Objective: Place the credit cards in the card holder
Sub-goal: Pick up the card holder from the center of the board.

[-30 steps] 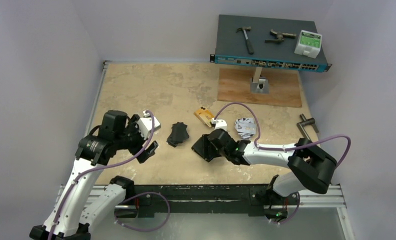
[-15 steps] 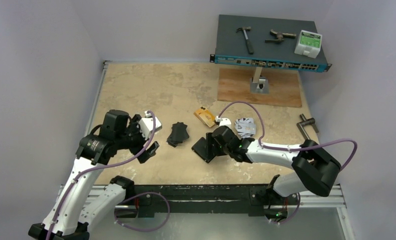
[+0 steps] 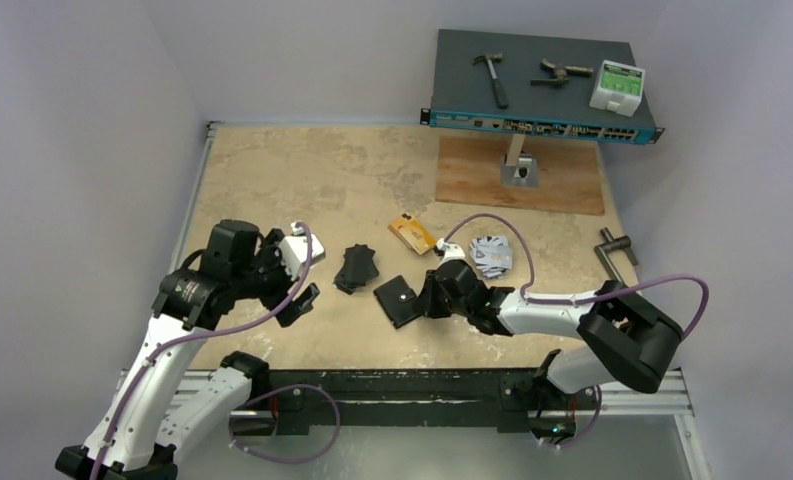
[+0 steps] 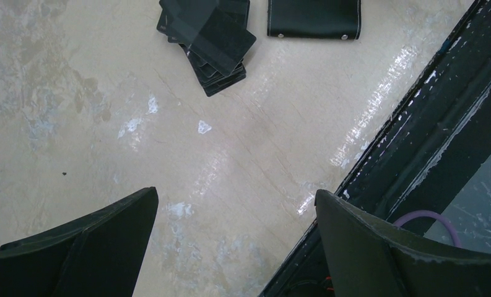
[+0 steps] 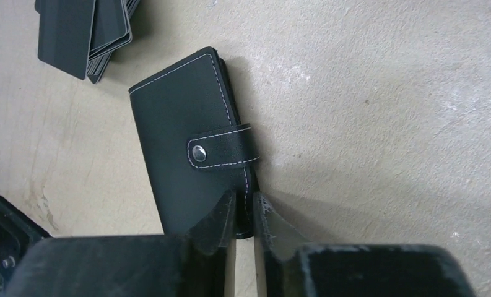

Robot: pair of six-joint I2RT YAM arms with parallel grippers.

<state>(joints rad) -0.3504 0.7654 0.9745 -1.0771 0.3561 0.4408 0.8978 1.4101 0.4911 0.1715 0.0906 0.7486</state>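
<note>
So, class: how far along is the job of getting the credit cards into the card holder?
Nothing looks done: the orange card and silver-white cards lie loose on the table, and the card holder is snapped shut. In hand: the right gripper pinches the holder's edge; the left gripper hangs open, empty. Left: opening it and inserting the cards.
</note>
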